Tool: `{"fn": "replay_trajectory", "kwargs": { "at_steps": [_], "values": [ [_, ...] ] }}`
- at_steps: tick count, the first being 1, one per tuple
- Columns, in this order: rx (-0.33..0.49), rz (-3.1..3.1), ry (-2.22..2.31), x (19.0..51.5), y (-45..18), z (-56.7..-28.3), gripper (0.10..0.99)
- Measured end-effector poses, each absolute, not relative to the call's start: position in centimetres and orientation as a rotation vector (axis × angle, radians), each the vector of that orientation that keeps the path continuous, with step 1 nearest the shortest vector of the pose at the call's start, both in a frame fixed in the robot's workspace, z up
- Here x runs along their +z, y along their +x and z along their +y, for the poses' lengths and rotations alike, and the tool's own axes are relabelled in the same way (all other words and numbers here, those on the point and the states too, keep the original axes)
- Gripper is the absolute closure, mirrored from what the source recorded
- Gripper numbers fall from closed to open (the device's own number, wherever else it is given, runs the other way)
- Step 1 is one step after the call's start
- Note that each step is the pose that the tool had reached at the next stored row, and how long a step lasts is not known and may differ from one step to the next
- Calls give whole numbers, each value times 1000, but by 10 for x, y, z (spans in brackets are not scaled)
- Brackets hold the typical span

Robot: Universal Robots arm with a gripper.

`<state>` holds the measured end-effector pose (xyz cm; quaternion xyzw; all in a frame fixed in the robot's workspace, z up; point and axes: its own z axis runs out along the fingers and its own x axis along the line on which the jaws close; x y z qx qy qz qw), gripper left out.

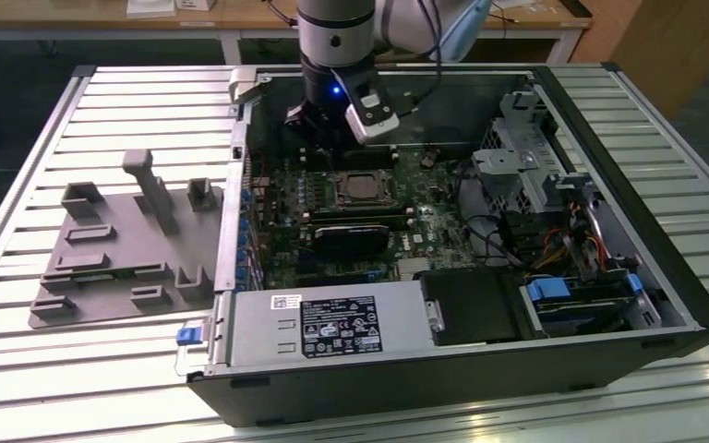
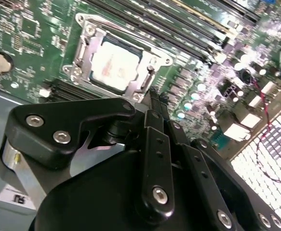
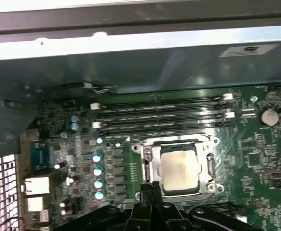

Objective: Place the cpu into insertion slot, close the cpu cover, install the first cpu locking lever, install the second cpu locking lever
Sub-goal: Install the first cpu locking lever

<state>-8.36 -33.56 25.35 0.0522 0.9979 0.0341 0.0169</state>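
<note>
One grey fixture tray (image 1: 114, 254), on the exterior view's left, lying on a slatted metal worktop (image 1: 34, 369). One open computer case (image 1: 453, 369) just beside it, with a green motherboard (image 1: 281, 198) inside. One cpu (image 1: 358, 188), seated in the insertion slot (image 1: 337, 189), with the cpu cover (image 2: 85, 50) lying flat around it. One end effector (image 3: 149, 186), drawn narrow, tips together, nothing held. It hangs over the board just beside the slot's edge; contact cannot be told. One drive cage (image 1: 515, 157) with cables, on the exterior view's right. Wooden desks (image 1: 244, 14) stand behind the worktop.
</note>
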Motion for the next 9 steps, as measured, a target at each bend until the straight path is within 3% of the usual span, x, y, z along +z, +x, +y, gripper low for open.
{"fn": "replay_trajectory", "kwargs": {
  "at_steps": [9],
  "values": [
    [106, 3100, 163, 253, -104, -336, 980]
  ]
}}
